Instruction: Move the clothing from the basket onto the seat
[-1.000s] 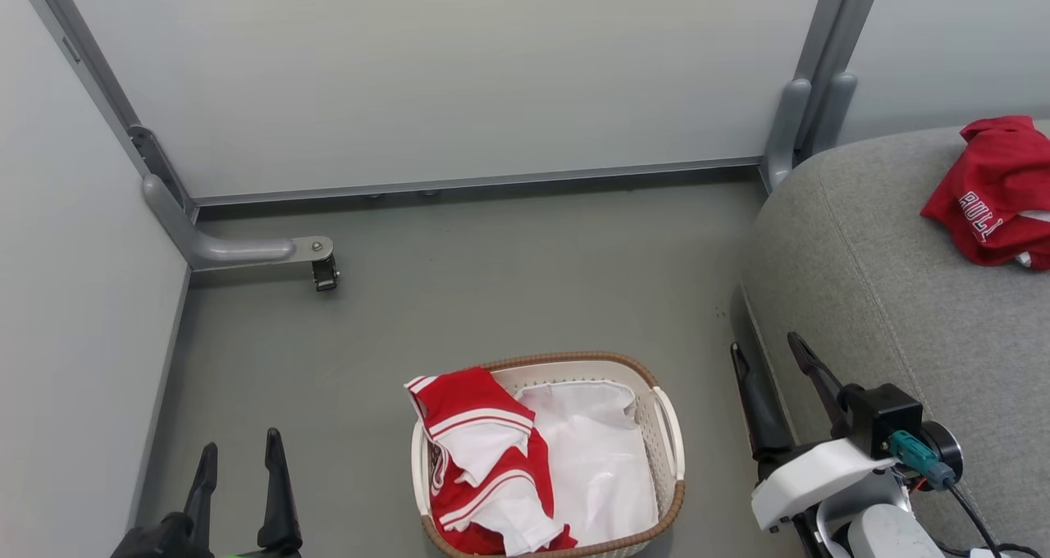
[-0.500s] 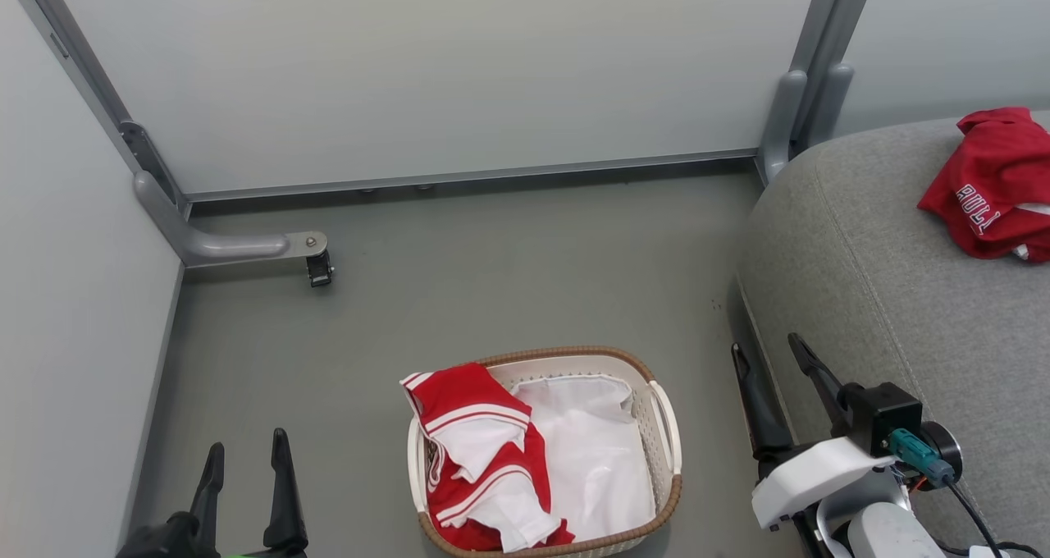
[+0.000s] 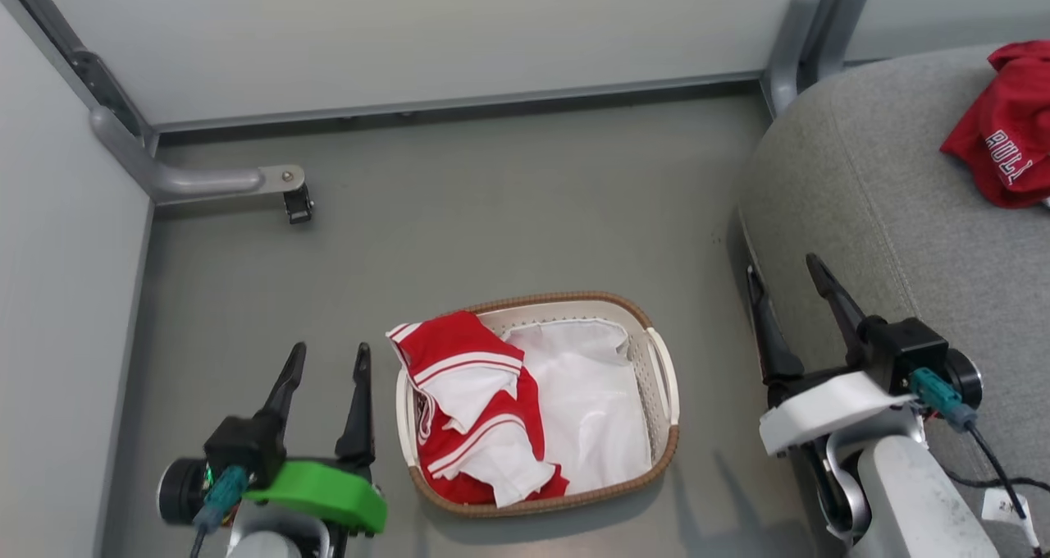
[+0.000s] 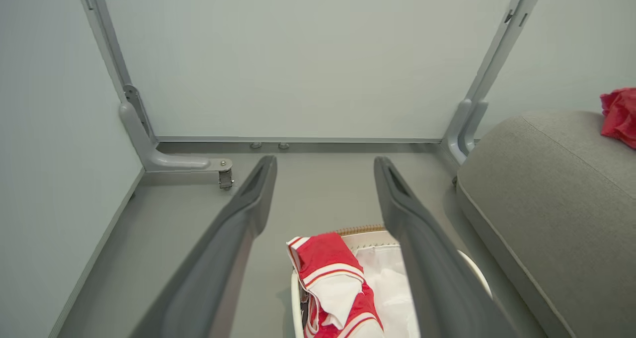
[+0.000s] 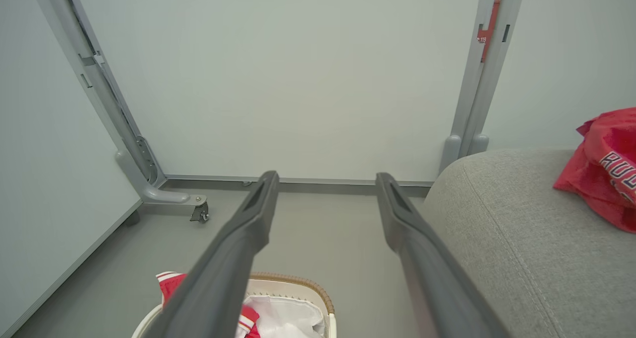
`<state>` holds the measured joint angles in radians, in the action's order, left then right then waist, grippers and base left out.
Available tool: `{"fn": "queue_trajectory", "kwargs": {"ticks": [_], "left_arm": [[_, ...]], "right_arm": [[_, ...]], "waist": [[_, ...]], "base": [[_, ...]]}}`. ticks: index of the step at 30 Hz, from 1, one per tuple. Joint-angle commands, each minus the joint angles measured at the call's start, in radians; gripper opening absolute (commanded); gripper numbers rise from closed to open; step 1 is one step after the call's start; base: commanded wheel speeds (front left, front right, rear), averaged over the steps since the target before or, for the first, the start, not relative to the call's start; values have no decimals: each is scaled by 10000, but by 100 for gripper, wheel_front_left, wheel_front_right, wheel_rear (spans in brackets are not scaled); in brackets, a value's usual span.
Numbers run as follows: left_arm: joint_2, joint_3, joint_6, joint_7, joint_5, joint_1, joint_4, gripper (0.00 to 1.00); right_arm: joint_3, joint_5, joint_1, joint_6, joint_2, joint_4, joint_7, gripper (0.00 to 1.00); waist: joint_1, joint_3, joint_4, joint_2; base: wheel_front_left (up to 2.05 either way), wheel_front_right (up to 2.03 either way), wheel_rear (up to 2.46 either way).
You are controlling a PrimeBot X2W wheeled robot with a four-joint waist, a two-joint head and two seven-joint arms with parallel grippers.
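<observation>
The cream basket point(image 3: 664, 377) with a brown woven rim stands on the grey floor, lined in white. A red garment with white stripes point(image 3: 472, 402) drapes over its left side, also seen in the left wrist view point(image 4: 330, 278). A second red garment point(image 3: 1005, 135) lies on the grey seat point(image 3: 902, 213) at the right, visible too from the right wrist point(image 5: 603, 169). My left gripper point(image 3: 328, 357) is open, just left of the basket. My right gripper point(image 3: 783, 267) is open between the basket and the seat's edge. Both hold nothing.
Pale partition walls close off the back and left. A grey metal foot with a caster point(image 3: 291, 201) juts onto the floor at the left. A grey post point(image 3: 800, 33) stands at the back corner beside the seat. A white liner sheet point(image 3: 595, 410) lies inside the basket.
The head camera has tilted down, so the whole scene sits higher in the picture. Both grippers now show further up and more fully; the left arm's green part has come into view.
</observation>
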<state>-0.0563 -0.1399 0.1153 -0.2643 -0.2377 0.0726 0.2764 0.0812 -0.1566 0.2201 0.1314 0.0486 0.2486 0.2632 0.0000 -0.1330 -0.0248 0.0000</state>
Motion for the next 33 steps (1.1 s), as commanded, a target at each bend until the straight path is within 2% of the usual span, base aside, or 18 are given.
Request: {"fn": "queue_trajectory", "kwargs": {"ticks": [1,8,13,21,27,33], "left_arm": [[-156,-212,61,-3,158,589,281,100],[-494,-1836,149,714,651,2715,2348,100],[-772,-3516,155,1412,503,3812,3993,100],[-1301,-5837,157,1919,144,4715,5736,100],[-1674,-6766,158,1980,368,5356,6641,100],[-1701,-6943,159,1694,307,5851,7283,100]], "right_arm": [[-48,55,291,-14,33,-103,23,100],[-66,35,1157,-14,33,-506,23,100],[-1,-113,1662,-14,33,-729,23,100],[-51,-255,2035,-14,30,-1012,23,100],[13,-417,2224,-14,32,-1171,23,100],[163,-655,2344,-14,33,-1307,23,100]], "waist": [[0,-964,219,0],[0,-2645,657,0],[0,-3723,1032,0],[0,-4686,1406,0],[0,-5099,1557,0],[0,-5485,1700,0]], "base": [[0,0,0],[0,0,0],[0,0,0],[0,0,0],[0,0,0],[0,0,0]]}}
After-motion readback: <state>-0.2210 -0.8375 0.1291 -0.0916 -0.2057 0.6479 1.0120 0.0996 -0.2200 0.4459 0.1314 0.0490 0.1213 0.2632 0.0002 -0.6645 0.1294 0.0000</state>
